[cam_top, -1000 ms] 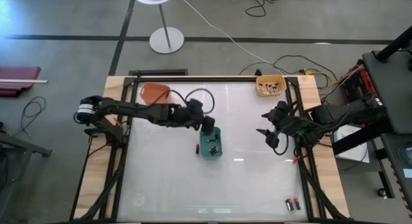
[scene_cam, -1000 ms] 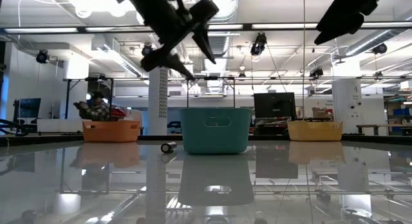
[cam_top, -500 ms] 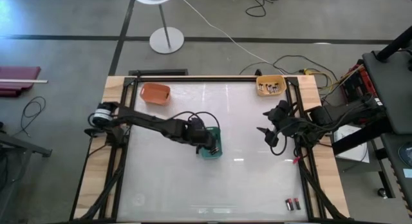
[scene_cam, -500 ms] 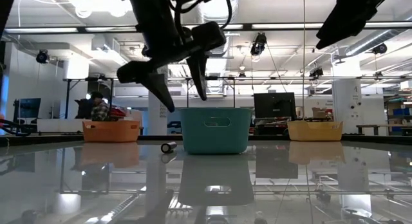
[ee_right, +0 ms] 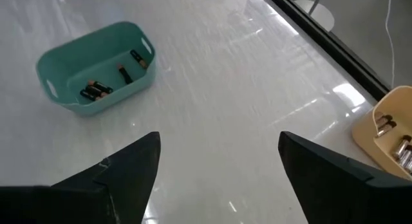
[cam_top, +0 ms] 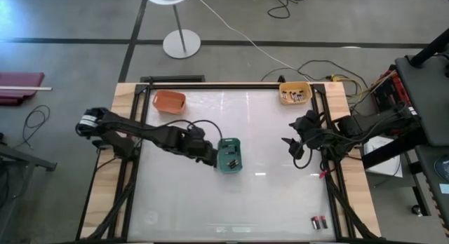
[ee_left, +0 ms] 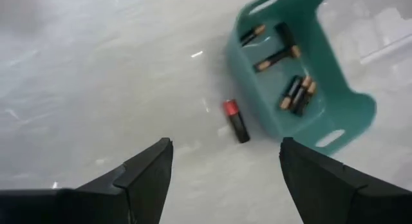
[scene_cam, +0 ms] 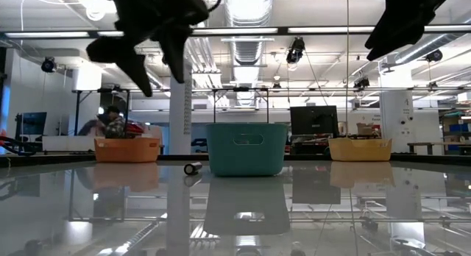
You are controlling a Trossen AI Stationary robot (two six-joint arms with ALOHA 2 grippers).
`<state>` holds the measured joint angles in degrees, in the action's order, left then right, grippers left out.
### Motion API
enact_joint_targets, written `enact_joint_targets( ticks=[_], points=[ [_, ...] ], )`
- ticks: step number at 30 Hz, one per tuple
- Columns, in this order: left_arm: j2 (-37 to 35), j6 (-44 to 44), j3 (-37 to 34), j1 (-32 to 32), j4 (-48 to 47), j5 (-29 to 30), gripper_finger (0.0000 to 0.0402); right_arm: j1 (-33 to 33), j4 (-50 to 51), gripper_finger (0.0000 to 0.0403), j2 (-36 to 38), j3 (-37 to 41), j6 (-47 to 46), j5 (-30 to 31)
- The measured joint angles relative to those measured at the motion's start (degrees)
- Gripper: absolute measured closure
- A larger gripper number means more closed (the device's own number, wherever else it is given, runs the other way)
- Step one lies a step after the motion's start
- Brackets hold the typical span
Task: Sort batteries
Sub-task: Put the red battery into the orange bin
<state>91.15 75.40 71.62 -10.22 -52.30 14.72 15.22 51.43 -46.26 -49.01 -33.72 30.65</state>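
No readable text anywhere, no labels legible on the batteries [ee_left: 236, 120], no brand on the teal bin [ee_left: 335, 114], nothing printed on the bench [cam_top: 273, 195]

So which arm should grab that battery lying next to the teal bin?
Probably the left. Its gripper is open and hangs right by the loose battery beside the teal bin. The right gripper, also open, waits far off near the table's right edge.

Dark jointed arms, looping black cables
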Motion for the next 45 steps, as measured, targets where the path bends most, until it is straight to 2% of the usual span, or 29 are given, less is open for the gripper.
enact_joint_targets(
  ticks=[7, 11, 14, 18, 24, 27, 34, 40, 45],
  points=[
    [-3.8, 5.2, -8.7, -0.4, 2.3, 1.0, 0.0139, 0.0, 0.0, 0.0080, 0.1, 0.0, 0.2, 0.4],
    [-4.6, 6.1, -13.0, -0.9, 7.6, 0.4, 0.0146, 0.1, 2.7, 0.0074, 0.5, 0.0, 4.5, -5.8],
    [-4.8, 5.2, -15.6, -2.3, 13.0, 1.8, 0.0157, 0.1, 3.8, 0.0074, 0.8, 0.0, 5.6, -7.4],
    [-4.1, 1.9, -18.8, -6.5, 18.8, 7.6, 0.0172, 0.1, 3.6, 0.0073, 0.9, 0.0, 5.0, -8.1],
    [-3.3, -1.6, -19.2, -14.3, 22.2, 25.9, 0.0179, 0.1, 3.5, 0.0073, 0.7, -0.1, 2.1, -7.0],
    [-1.0, -4.4, -19.3, -17.0, 23.3, 32.0, 0.0176, 0.1, 3.2, 0.0073, 0.4, -0.2, 1.5, -5.2],
    [8.2, -2.2, -19.3, -18.1, 30.0, 35.3, 0.0174, 0.1, 3.2, 0.0075, -0.3, -0.7, -3.6, -4.9],
    [15.3, -0.2, -19.3, -18.2, 37.5, 33.3, 0.0176, 0.1, 3.2, 0.0090, -0.8, -1.8, -7.2, -5.2],
    [19.8, 1.9, -18.6, -18.2, 40.6, 34.5, 0.0176, 0.1, 3.1, 0.0100, -0.8, -2.2, -9.0, -5.1]
  ],
)
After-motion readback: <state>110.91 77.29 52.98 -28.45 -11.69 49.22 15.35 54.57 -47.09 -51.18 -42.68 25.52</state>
